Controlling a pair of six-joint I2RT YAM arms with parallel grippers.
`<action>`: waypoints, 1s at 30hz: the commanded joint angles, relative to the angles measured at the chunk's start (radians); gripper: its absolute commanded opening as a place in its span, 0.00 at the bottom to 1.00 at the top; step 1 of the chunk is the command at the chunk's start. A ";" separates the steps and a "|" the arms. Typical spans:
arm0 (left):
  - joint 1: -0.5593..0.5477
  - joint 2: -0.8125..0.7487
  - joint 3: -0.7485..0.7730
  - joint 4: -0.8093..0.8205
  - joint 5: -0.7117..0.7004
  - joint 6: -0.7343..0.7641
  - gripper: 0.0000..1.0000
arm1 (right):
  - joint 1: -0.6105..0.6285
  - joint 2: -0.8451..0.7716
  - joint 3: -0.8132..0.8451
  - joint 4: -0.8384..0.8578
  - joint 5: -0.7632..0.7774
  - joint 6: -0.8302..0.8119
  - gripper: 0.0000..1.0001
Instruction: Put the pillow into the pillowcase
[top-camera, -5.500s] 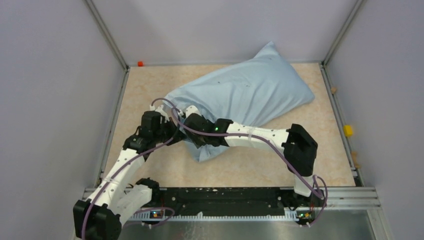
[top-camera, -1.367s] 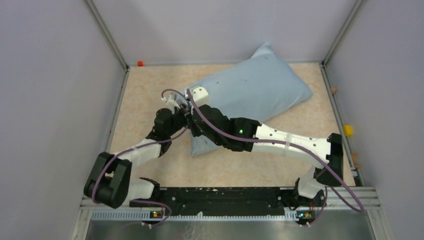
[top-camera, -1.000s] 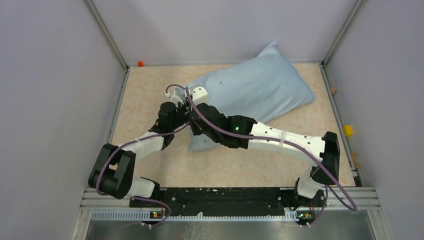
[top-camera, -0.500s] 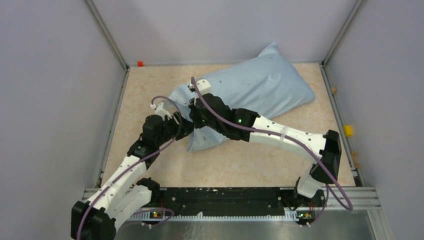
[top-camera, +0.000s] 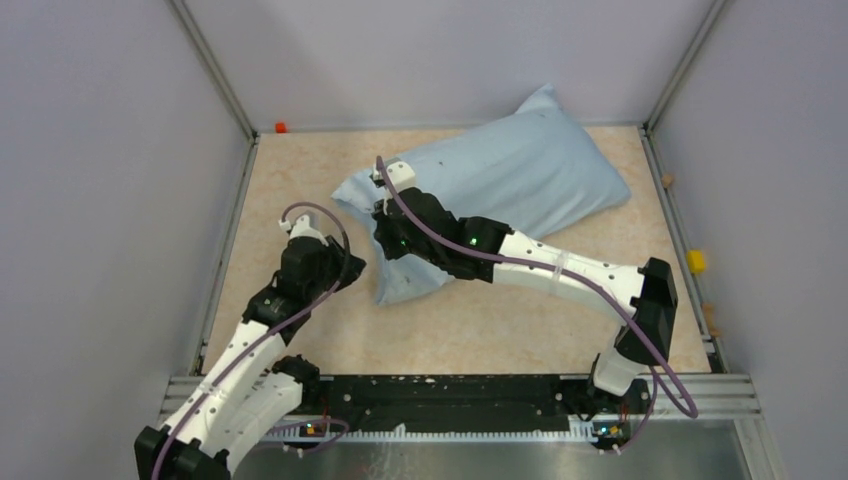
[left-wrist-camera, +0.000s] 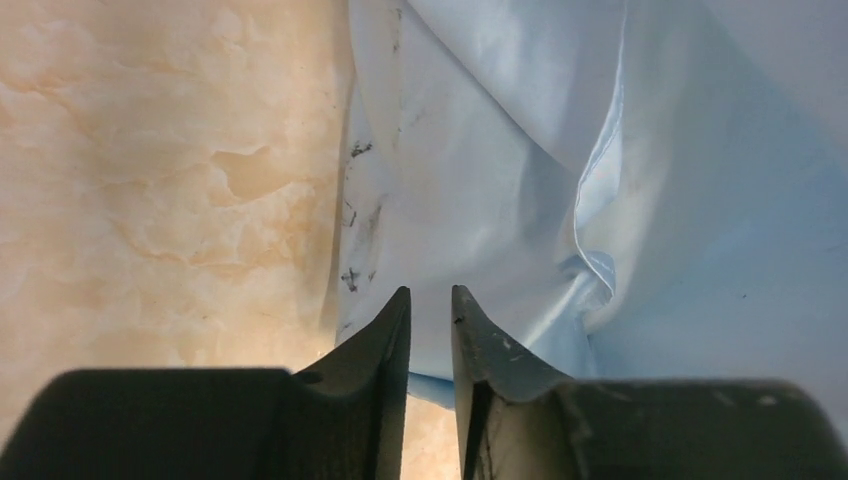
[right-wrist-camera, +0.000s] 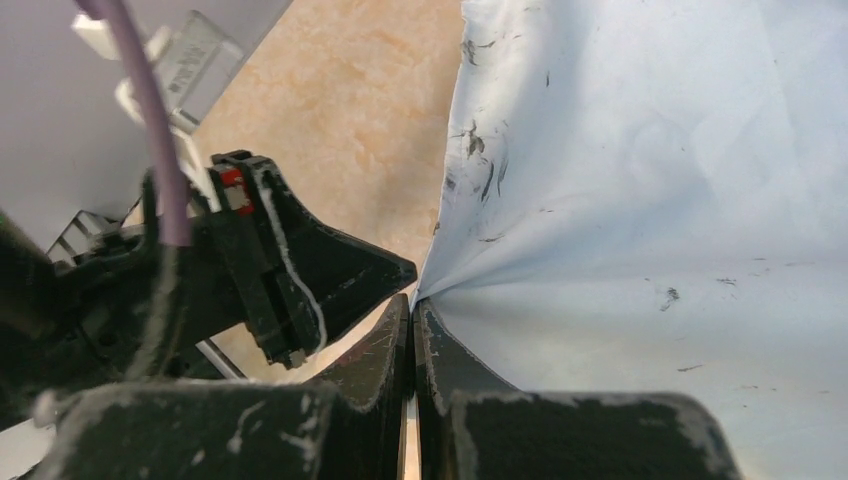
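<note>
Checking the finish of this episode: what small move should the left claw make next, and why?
Probably ease forward and close on the loose pillowcase hem: the left claw hangs slightly open at its edge, while the right claw pinches the cloth nearby.

The surface (top-camera: 300, 180) is a beige sheet with a marbled, stone-like pattern, framed by metal rails (top-camera: 226, 245). The pillowcase (top-camera: 520, 180) lies directly on it: light blue, plump and rounded, set slantwise. Its far pointed corner rises against the back wall. Its near end is flatter and creased, with dark smudges close to the edge that rests on the beige. Bare surface shows on the pillowcase's near side and to its left. Beyond the pillowcase's left end, a small orange piece (top-camera: 281, 127) sits at the corner of the rails; off its right end, a yellow piece (top-camera: 696, 261) sits outside the rail
</note>
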 joint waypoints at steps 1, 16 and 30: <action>0.000 0.101 0.014 0.110 0.113 0.000 0.25 | -0.009 -0.028 0.035 0.016 -0.005 -0.008 0.00; -0.058 0.366 -0.082 0.716 0.429 -0.085 0.41 | -0.009 -0.028 0.005 0.018 -0.026 0.029 0.00; -0.080 0.123 -0.143 0.380 0.302 -0.045 0.76 | -0.009 -0.022 0.000 0.019 -0.023 0.028 0.00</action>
